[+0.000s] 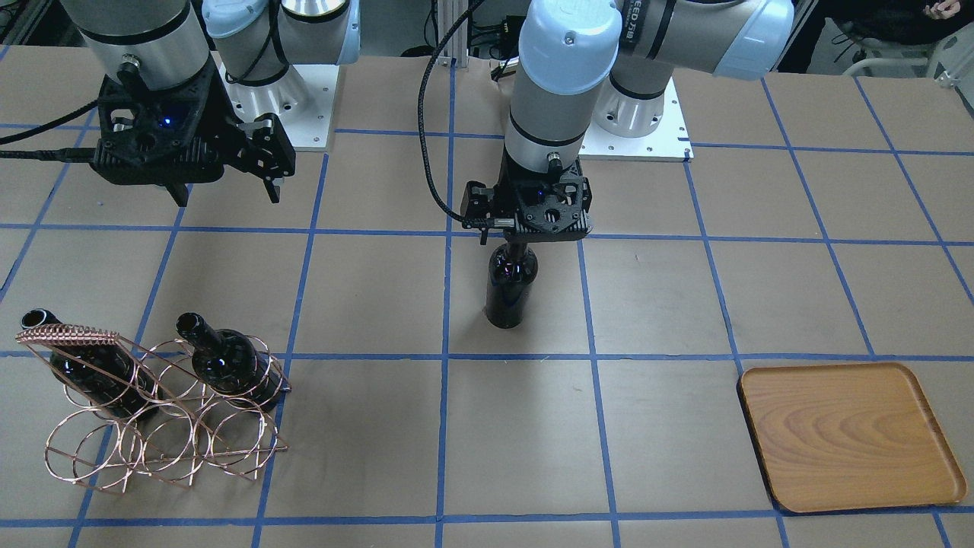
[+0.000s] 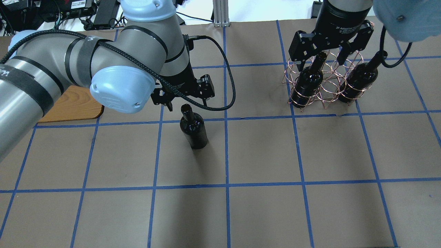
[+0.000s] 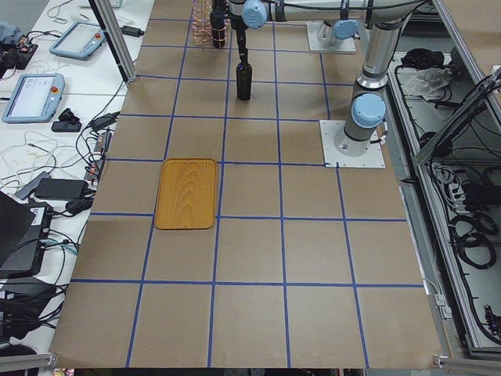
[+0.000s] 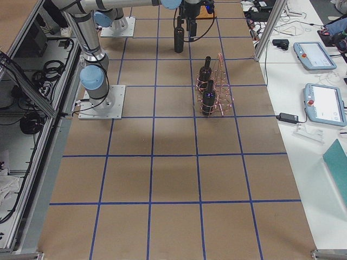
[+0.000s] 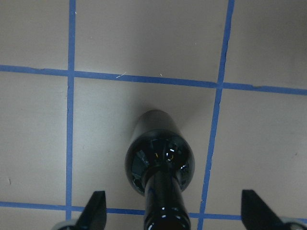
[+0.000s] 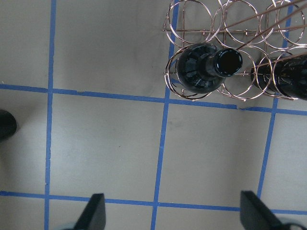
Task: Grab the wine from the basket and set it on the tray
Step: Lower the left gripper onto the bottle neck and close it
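Observation:
One wine bottle (image 2: 193,129) stands upright on the table near the middle; it also shows in the front view (image 1: 510,285) and the left wrist view (image 5: 160,158). My left gripper (image 2: 187,104) is open, its fingers (image 5: 96,206) on either side of the neck and clear of it. Two more bottles (image 1: 228,365) (image 1: 84,365) stand in the copper wire basket (image 1: 152,426), which also shows in the overhead view (image 2: 324,93). My right gripper (image 2: 320,58) hangs open and empty above the table beside the basket. The wooden tray (image 1: 848,434) lies empty, well apart from both grippers.
The brown table top is marked with a blue tape grid. The arm base plates (image 1: 639,137) sit at the robot's side. In the side views, tablets and cables (image 3: 31,94) lie on a white bench beyond the table's edge.

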Motion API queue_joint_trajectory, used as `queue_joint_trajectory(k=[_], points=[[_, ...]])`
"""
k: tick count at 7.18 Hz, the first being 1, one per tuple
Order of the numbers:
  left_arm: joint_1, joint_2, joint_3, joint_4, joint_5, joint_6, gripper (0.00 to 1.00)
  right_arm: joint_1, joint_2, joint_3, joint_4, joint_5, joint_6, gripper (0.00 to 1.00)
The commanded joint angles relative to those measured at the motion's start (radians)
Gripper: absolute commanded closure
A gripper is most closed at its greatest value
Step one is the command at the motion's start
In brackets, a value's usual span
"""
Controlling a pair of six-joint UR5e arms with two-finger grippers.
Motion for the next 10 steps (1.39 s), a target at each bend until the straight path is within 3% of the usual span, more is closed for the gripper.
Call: queue_joint_trajectory(k=[1,9,10], points=[[0.005,0.002,-0.025,0.003,0.002,0.002,0.00,0.000,0.001,0.000,0.001,0.001,-0.001,0.00],[0.017,-0.007,-0.043,0.009,-0.012,-0.003,0.14,0.001,-0.001,0.000,-0.012,-0.001,-0.004,0.00],[0.017,-0.007,-0.043,0.010,-0.012,0.007,0.23,0.000,-0.001,0.000,-0.010,-0.009,-0.004,0.00]])
